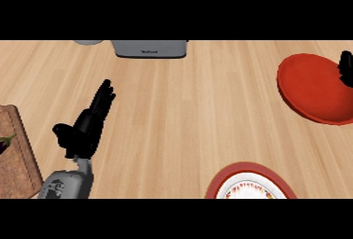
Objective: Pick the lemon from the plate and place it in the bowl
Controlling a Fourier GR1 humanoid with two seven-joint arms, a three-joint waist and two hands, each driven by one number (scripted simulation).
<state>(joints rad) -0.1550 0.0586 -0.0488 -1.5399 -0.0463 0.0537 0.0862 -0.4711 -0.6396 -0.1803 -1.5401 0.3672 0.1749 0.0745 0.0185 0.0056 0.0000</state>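
Note:
A red plate (pixel 312 91) sits at the right side of the wooden counter. At the lower edge lies a bowl (pixel 236 173) with a red rim and a white, patterned centre, partly cut off. No lemon shows on the visible part of the plate or anywhere else. Only a black piece of my right hand (pixel 345 68) shows at the right edge, over the plate's far side, and whatever it may hold is hidden. My left hand (pixel 84 128) rests open at the left, fingers straight and pointing up, holding nothing.
A grey appliance (pixel 150 48) stands at the counter's back edge, with a pale round object (pixel 88 42) to its left. A wooden cutting board (pixel 19 156) lies at the left edge with a dark vegetable (pixel 5 143) on it.

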